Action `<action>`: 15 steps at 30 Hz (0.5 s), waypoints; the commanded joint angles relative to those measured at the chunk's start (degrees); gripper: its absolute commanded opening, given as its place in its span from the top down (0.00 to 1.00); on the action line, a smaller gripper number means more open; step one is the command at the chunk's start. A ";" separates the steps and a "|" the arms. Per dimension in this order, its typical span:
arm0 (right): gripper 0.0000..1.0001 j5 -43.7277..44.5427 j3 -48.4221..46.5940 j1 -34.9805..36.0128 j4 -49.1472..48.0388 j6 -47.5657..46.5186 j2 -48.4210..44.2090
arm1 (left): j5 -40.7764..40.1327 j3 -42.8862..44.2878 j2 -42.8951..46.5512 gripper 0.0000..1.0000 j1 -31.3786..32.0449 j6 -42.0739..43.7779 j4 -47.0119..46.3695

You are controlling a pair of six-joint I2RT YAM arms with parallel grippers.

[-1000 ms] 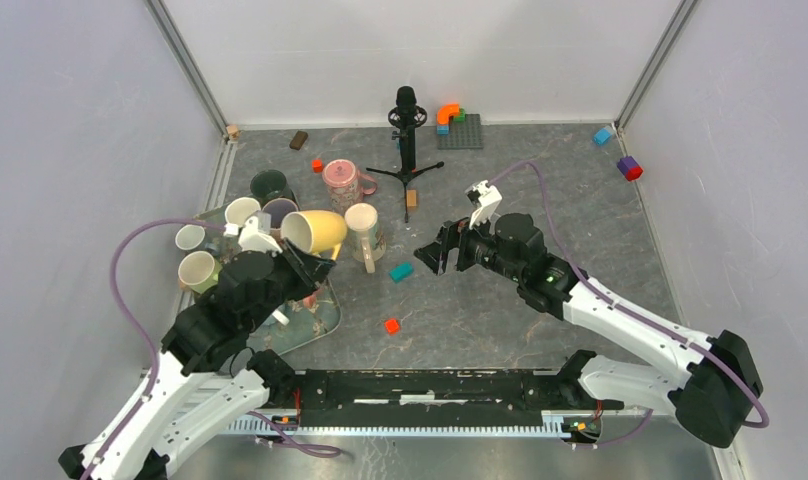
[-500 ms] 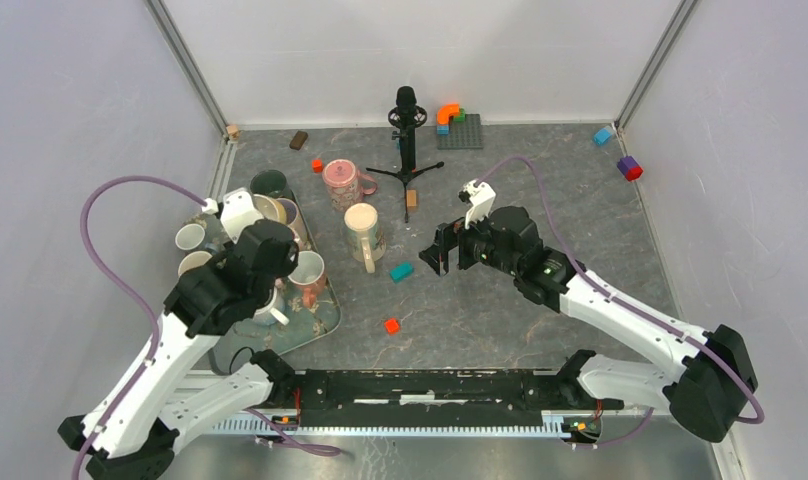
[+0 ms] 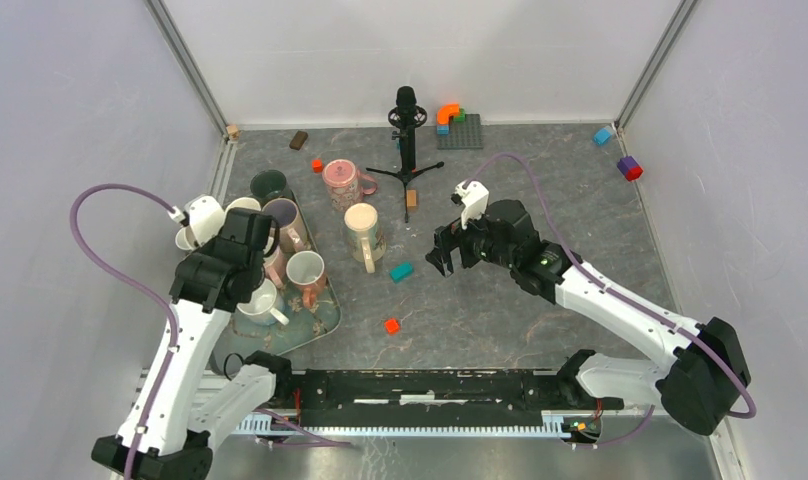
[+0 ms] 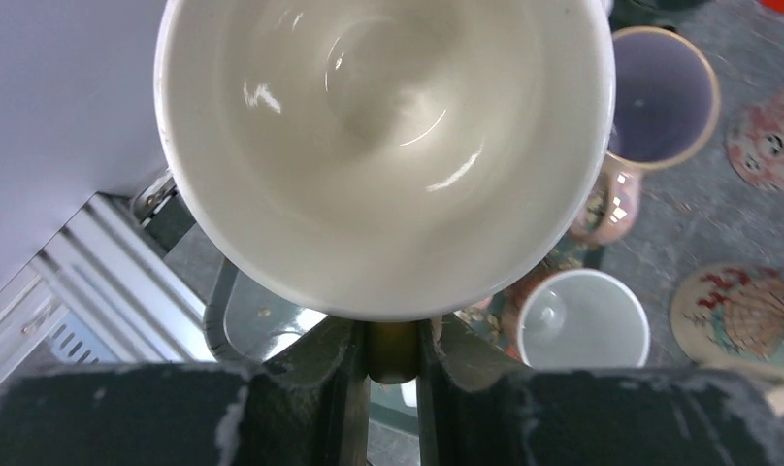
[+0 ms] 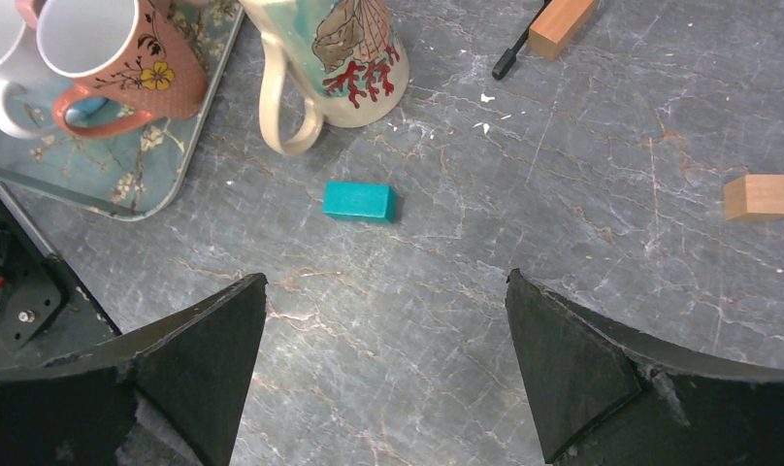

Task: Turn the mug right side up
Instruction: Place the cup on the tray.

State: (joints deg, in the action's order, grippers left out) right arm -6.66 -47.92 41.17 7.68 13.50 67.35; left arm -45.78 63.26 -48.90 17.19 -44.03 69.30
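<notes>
Swung left since a second ago: my left gripper [image 4: 393, 335] now carries the mug [image 4: 383, 146] over the tray [image 4: 257, 320] edge.
Clamped tight on its handle [image 4: 393, 361], mouth facing up; my right gripper [image 5: 383, 291] hangs wide open, empty. Turning looks done; next I must lower onto a bare spot and let go.

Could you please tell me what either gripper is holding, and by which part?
Left gripper pinches the cream-lined mug by what looks like its handle; right gripper holds nothing.
</notes>
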 commanded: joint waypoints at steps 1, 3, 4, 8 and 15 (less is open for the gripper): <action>0.02 -1.53 -2.56 -0.25 0.46 -5.58 0.50 | -2.01 -0.66 1.85 0.98 -5.39 0.35 -1.01; 0.02 -2.11 -1.80 -0.26 0.54 -6.09 0.43 | -1.32 -2.15 2.70 0.98 -7.46 -0.38 -1.05; 0.02 -2.23 -1.54 -0.22 0.74 -6.19 0.37 | -0.65 -3.00 3.01 0.98 -8.83 -0.44 -1.14; 0.02 -2.70 -0.77 -0.25 0.71 -6.68 -0.44 | 1.22 -6.86 3.76 0.98 -13.39 -1.18 -1.91; 0.02 -3.07 -0.07 -0.28 0.27 -6.74 -1.39 | 5.20 -11.15 2.99 0.98 -20.91 -3.01 -4.90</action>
State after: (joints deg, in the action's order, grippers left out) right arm -8.99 -48.10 41.12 9.52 7.97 67.42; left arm -40.47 52.60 -45.80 0.32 -44.18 69.56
